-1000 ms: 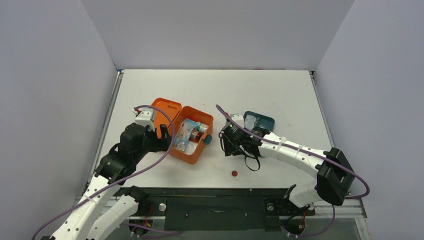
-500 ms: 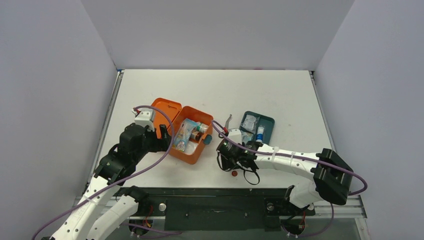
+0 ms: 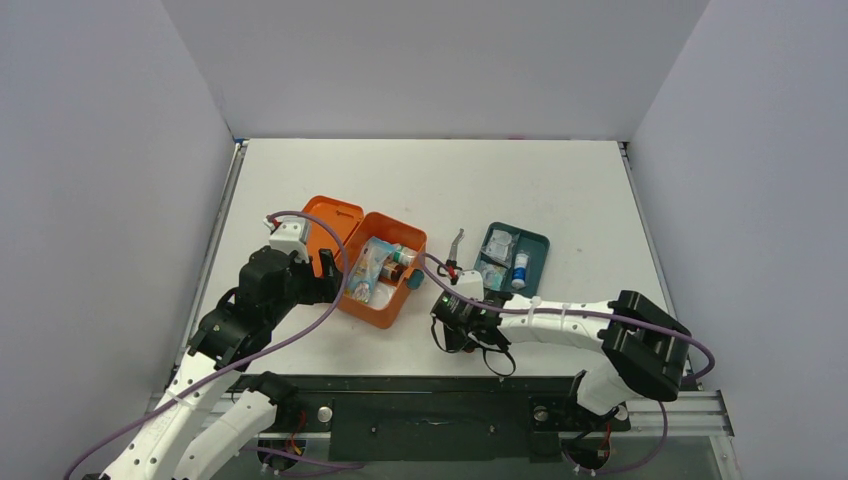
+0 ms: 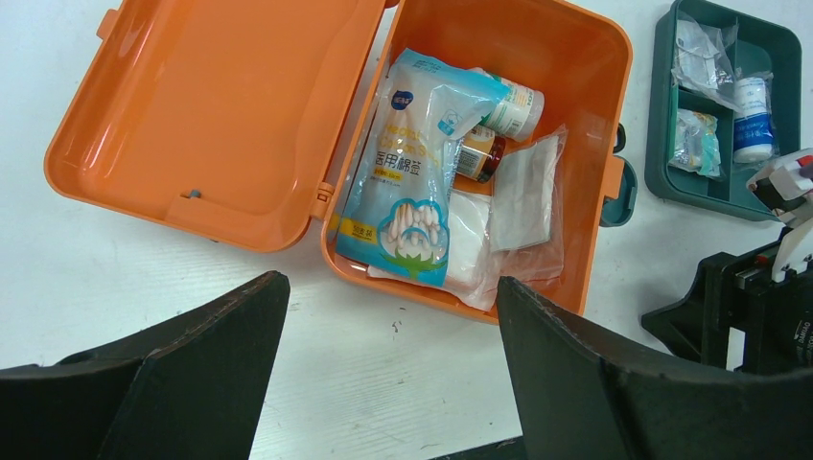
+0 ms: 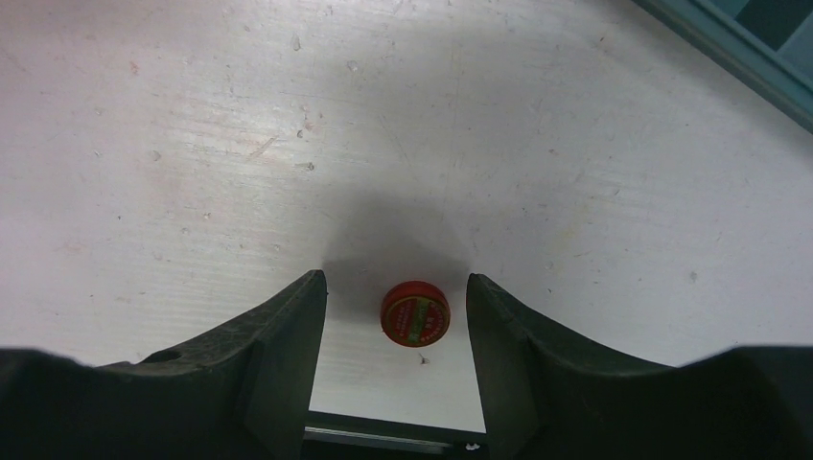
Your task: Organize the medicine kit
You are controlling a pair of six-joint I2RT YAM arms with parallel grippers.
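Note:
The medicine kit (image 3: 383,308), an orange box, lies open left of centre with its lid (image 3: 330,222) flat behind it. In the left wrist view the medicine kit (image 4: 585,86) holds a blue cotton-swab bag (image 4: 412,163), small bottles (image 4: 513,105) and a clear pouch (image 4: 522,192). My left gripper (image 4: 388,287) hovers open over bare table at the box's near edge, also seen from above as the left gripper (image 3: 325,268). My right gripper (image 5: 395,287) is open and low over the table. A small round red tin (image 5: 415,312) lies between its fingers, touching neither.
A teal divided tray (image 3: 541,243) with a small bottle and packets sits right of the kit; its edge shows in the left wrist view (image 4: 660,115). A black-handled tool (image 3: 456,245) lies between kit and tray. The table's near edge is just in front of the tin.
The right gripper moved from beside the teal tray toward the near edge and came down around the red tin, which it now hides from above. The left arm stayed still.

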